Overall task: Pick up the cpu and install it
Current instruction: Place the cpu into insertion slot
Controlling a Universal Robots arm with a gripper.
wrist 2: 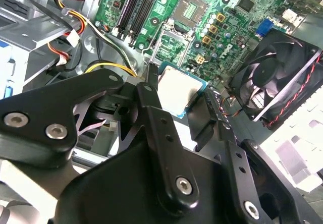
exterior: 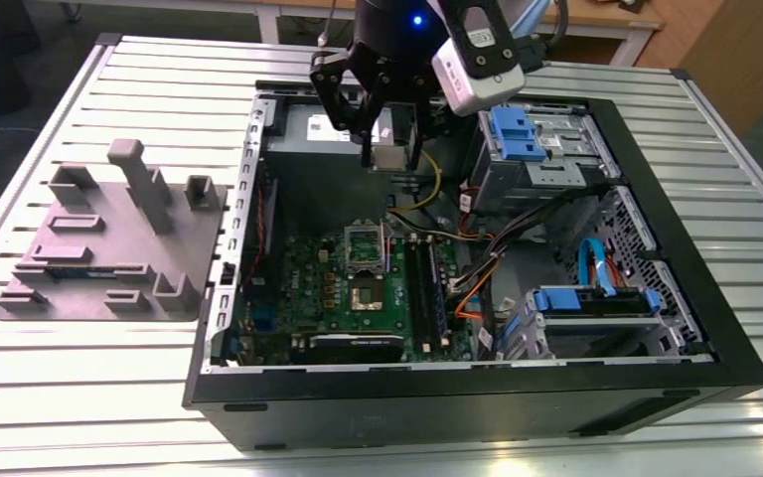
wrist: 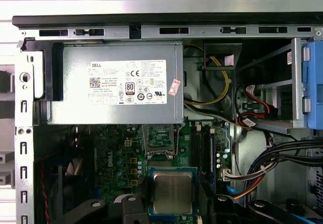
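Care is to be taken that the small flat square silver-grey metal-topped cpu (wrist: 172, 192), clamped by its edges in the black hand (exterior: 389, 151) above the open black computer case (exterior: 488, 412), is kept level, though the open socket (exterior: 366, 294) on the green motherboard (exterior: 305, 298) is clear of the coloured cables (exterior: 477, 280), which lie beyond the memory slots.

1. Comes in from the top edge of the exterior view, wrist (exterior: 388, 25) aimed straight down.
2. Carries a pale camera block (exterior: 477, 62) on the wrist's side, toward the exterior view's right.
3. Ends in a black linkage gripper (exterior: 391, 149), links folded inward, tips pointing down.
4. Grips the cpu (exterior: 389, 157) between both fingers (wrist 2: 153, 80), jaws narrowed to its width, one pad against each opposite edge.
5. Holds the cpu level, metal top facing up toward the wrist in both wrist views.
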